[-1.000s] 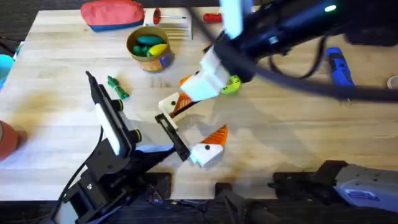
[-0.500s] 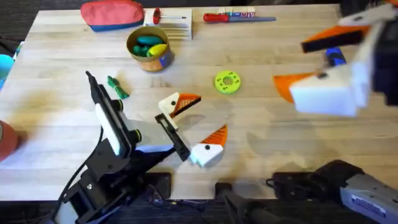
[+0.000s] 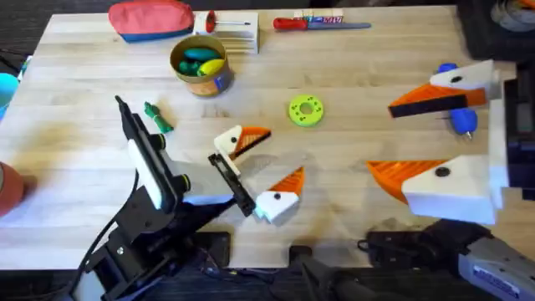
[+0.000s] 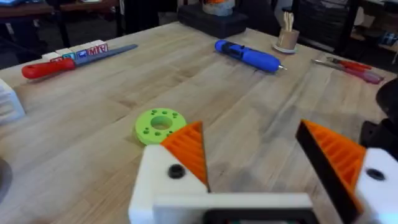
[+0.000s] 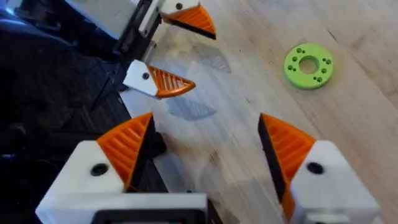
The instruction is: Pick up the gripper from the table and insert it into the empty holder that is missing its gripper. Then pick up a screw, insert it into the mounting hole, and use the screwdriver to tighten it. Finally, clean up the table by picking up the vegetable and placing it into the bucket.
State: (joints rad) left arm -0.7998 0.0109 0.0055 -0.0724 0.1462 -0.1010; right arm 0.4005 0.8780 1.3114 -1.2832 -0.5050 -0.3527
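My left gripper (image 3: 282, 153) hangs over the table's middle, open, both white fingers carrying orange pads. The right gripper (image 3: 381, 138) hangs open and empty over the right side. The blue screwdriver (image 3: 458, 102) lies just behind its far finger and also lies far across the table in the left wrist view (image 4: 249, 55). At the far left the vegetable (image 3: 157, 117) lies on the wood, below the yellow bucket (image 3: 219, 80) with toys inside. The loose gripper piece, an empty holder and the screw are out of view.
A green disc (image 3: 306, 110) with holes lies between the two grippers. A red pouch (image 3: 150, 18), a white block and a red-handled screwdriver (image 3: 309, 22) line the far edge. Bare wood lies between the disc and the right gripper.
The right gripper has pulled away from the left gripper's fingers, swinging right and toward the near edge and uncovering the green disc. The left arm has not moved.
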